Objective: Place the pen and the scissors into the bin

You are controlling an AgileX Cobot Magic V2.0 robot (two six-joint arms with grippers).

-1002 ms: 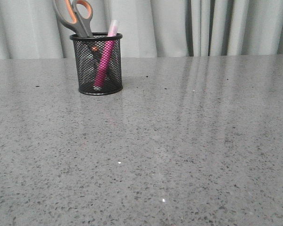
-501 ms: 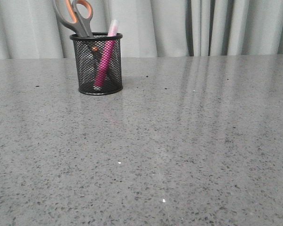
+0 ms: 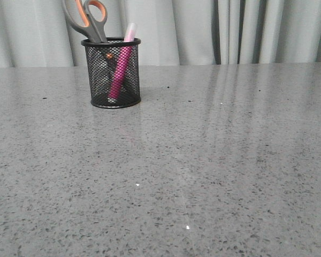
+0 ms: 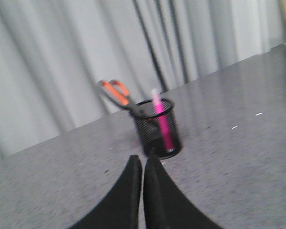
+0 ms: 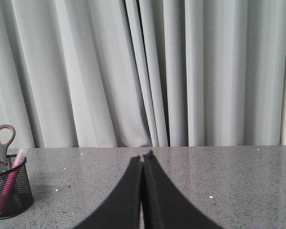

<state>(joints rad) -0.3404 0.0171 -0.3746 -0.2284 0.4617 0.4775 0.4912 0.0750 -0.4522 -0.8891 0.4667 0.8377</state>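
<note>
Black mesh bin [image 3: 113, 80], magenta pen [image 3: 119, 70]

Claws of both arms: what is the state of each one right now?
Left claw: closed, holding nothing.
Right claw: closed, holding nothing.

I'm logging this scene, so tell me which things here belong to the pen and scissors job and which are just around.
Job:
pen, standing in the bin
scissors, blades down in the bin
bin

Just there:
table
curtain
</note>
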